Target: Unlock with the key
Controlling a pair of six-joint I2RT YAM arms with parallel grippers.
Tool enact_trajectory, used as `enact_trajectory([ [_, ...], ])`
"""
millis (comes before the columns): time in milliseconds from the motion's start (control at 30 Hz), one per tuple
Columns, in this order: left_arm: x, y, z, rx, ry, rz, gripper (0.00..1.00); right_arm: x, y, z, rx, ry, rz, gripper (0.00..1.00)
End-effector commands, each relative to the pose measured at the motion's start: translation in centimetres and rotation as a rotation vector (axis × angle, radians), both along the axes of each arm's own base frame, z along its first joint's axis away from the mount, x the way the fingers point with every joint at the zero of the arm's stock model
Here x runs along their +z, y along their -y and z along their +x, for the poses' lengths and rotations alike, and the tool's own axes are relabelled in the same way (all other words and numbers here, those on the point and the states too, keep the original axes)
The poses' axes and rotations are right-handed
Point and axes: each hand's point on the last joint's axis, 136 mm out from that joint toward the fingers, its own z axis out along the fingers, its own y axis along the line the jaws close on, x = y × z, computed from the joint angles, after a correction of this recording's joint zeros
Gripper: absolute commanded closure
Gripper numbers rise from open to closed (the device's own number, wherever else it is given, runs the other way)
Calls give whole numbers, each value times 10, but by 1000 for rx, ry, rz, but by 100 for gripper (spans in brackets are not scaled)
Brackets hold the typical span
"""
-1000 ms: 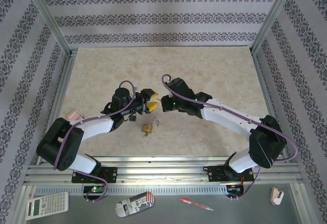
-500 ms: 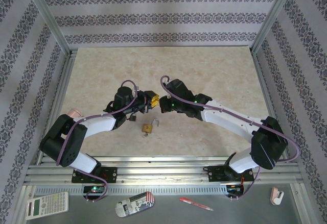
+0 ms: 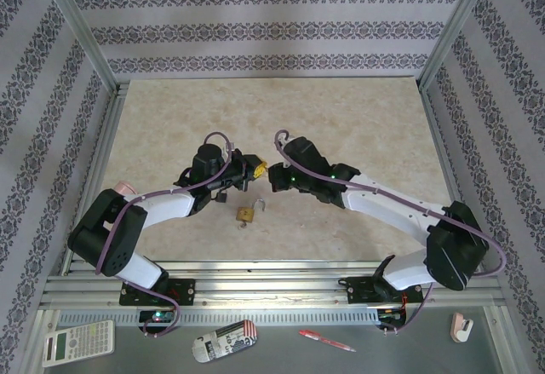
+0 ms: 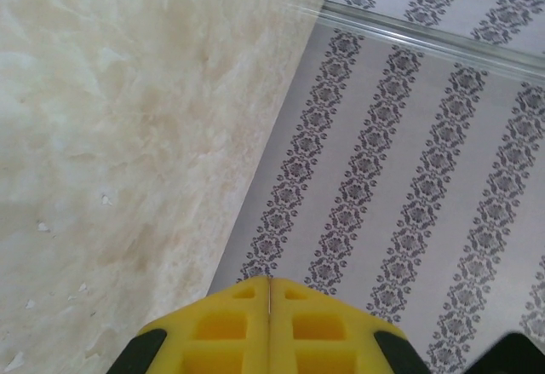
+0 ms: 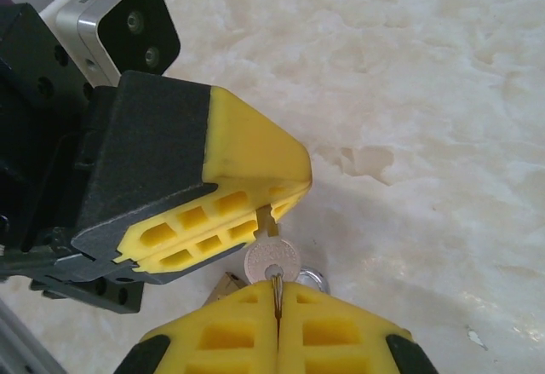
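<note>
right gripper [image 5: 277,299] pinches the key [image 5: 271,261] by its ring while left gripper [image 5: 271,214] clamps its blade.

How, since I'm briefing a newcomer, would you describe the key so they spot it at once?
At the middle of the table, the two arms' yellow fingertips meet. The key is pinched between them, the ring on its round head in the right gripper, blade in the left gripper. It is tiny, flat and silvery, unlike the larger brass padlock lying loose nearby.

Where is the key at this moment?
In the right wrist view, the key is pinched between the left gripper and the right gripper, in front of the brass padlock.
</note>
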Motion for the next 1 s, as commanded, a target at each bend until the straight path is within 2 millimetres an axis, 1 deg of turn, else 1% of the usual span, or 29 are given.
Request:
enact_trajectory([
  [0,41,-8,16,21,224,21,100,24,-1,1,20,3,168,73],
  [33,49,-12,18,28,273,35,100,29,2,3,12,8,214,61],
  [67,62,-19,21,41,353,51,100,36,6,6,4,14,276,53],
  [100,76,-25,22,49,437,70,100,45,9,9,2,21,346,49],
  [133,87,-30,23,58,506,88,100,54,12,13,2,28,408,47],
  [200,117,-37,19,70,678,110,100,75,15,20,16,42,546,44],
  [300,149,-38,11,61,855,115,100,104,3,21,104,56,661,43],
  [367,166,-37,4,49,938,97,100,113,-5,23,141,59,702,43],
  [400,171,-36,2,39,961,92,100,117,-8,24,156,65,729,43],
  [467,175,-36,0,38,985,102,100,125,-13,25,180,74,775,42],
  [533,173,-36,0,34,984,117,100,131,-18,23,205,85,804,43],
  [633,174,-37,-3,34,988,119,100,128,-28,21,228,78,792,43],
  [733,175,-38,-6,37,996,119,100,124,-32,21,229,70,804,44],
  [967,174,-39,-7,45,1005,110,100,131,-44,21,263,75,837,49],
])
